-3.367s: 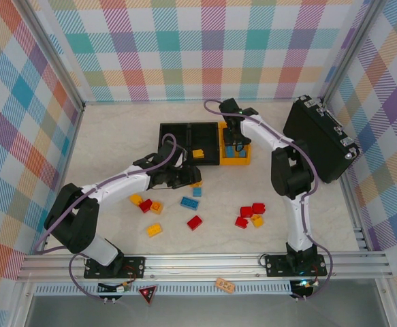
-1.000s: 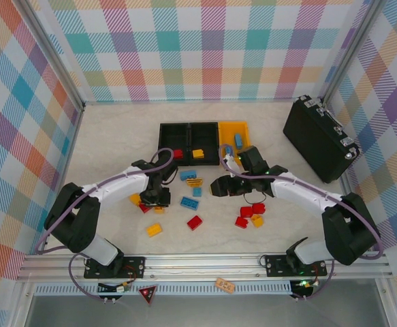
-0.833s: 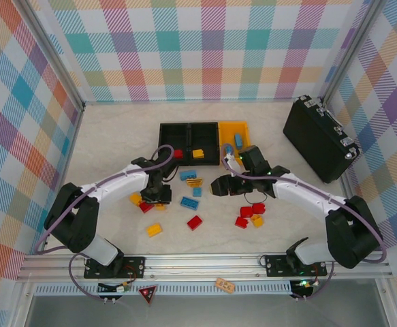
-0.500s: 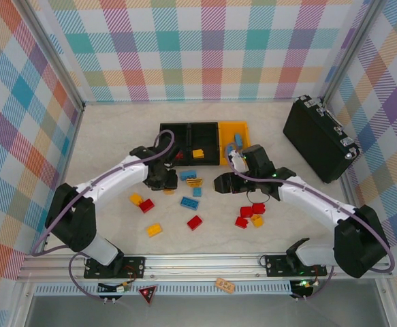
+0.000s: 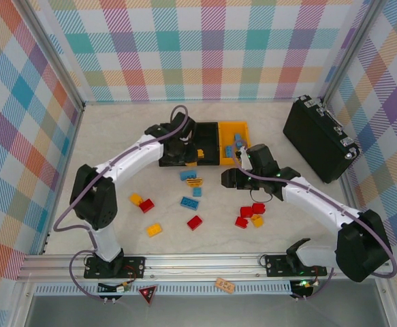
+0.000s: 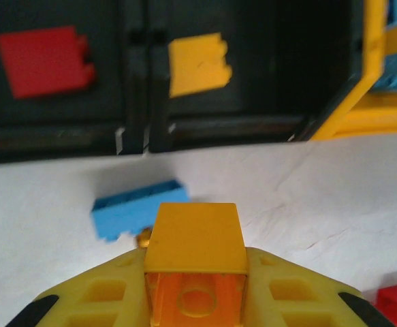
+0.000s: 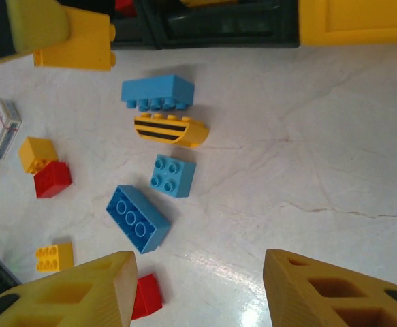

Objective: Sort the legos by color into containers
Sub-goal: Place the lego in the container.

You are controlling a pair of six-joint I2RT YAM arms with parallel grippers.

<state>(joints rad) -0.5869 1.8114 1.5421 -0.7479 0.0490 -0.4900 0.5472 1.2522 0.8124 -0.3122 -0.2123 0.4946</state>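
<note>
Left wrist: gripping yellow brick (image 6: 197, 238) in left hand (image 6: 197, 286); likely light, stiff, slick, so pinching flat sides. Holding right hand (image 7: 199, 293) spread, empty.

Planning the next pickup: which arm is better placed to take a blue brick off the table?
Right. The right gripper hangs open beside the blue bricks, while the left gripper is shut on a yellow brick by the bins.

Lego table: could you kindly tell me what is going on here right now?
The left tool is shut on a yellow brick by the middle black bin, which holds a second yellow brick. The right tool hangs open above the loose bricks on the table, several of them not yet sorted.
</note>
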